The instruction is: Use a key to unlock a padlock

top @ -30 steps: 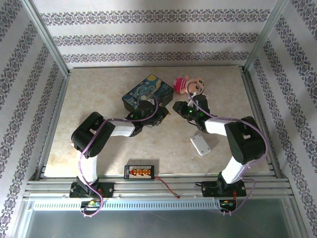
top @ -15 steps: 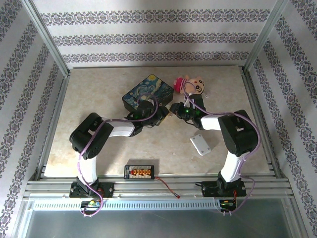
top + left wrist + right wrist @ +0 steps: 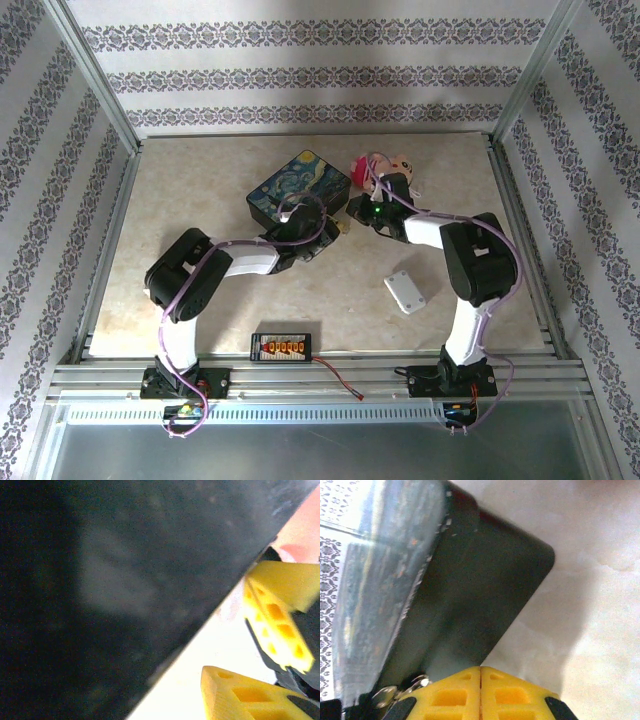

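Silvery metal (image 3: 420, 682) beside closed right fingers (image 3: 465, 682)

Matt black box (image 3: 485, 590) with a glossy lid (image 3: 385, 580), yellow plastic fingers (image 3: 467, 680), smooth pale stone-look table (image 3: 590, 610).

Left wrist view: black box (image 3: 100, 590) wall out of focus; yellow fingers (image 3: 272, 617) cropped at right and bottom edges. Right wrist view: silvery metal bit (image 3: 417, 682) half hidden near bottom edge, identity undetermined.
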